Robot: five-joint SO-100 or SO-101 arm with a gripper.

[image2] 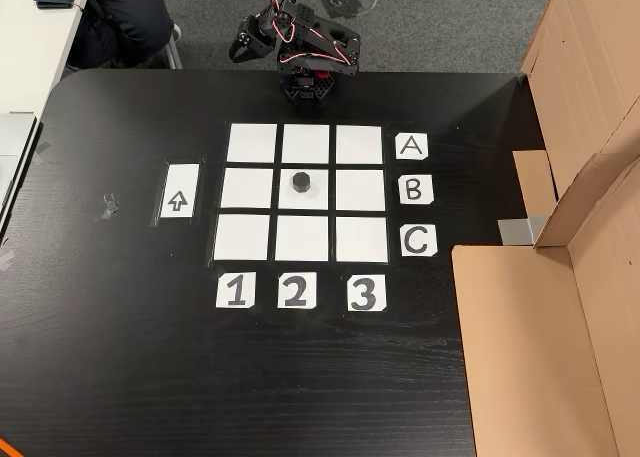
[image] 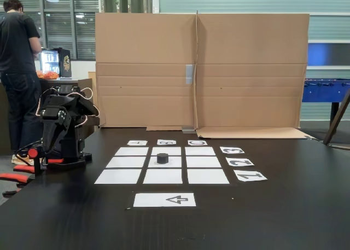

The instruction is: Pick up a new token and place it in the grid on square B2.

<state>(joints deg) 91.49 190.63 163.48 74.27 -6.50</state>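
The black table (image2: 120, 357) is carrying the whole layout, with a cardboard screen (image: 202, 69) standing along its far side in a fixed view, and a person (image: 19, 69) is standing off beyond the table's left end there. Next in size, the grid (image2: 251, 143) of nine white sheets is lying flat in the middle of the table, bordered by the A B C labels (image2: 414, 190) on one side and the 1 2 3 labels (image2: 296, 292) on another, while the separate arrow sheet (image2: 178, 191) is sitting just beside the grid on the side away from the letters. The arm (image2: 305, 52) is sitting folded up on its base at the table edge, well apart from the grid, and its gripper (image2: 243, 45) is hanging past the edge, holding nothing as far as the frames show; its jaws are closed, though it is small and dark in both fixed views. Square B2 (image2: 318, 199), the centre sheet, is carrying the token (image2: 300, 183), which is standing upright on it, slightly toward the arm's side of the sheet but within its borders. Judging by this, the placing is looking finished: the token is resting where it is wanted and nothing appears to be left but the arm staying clear.
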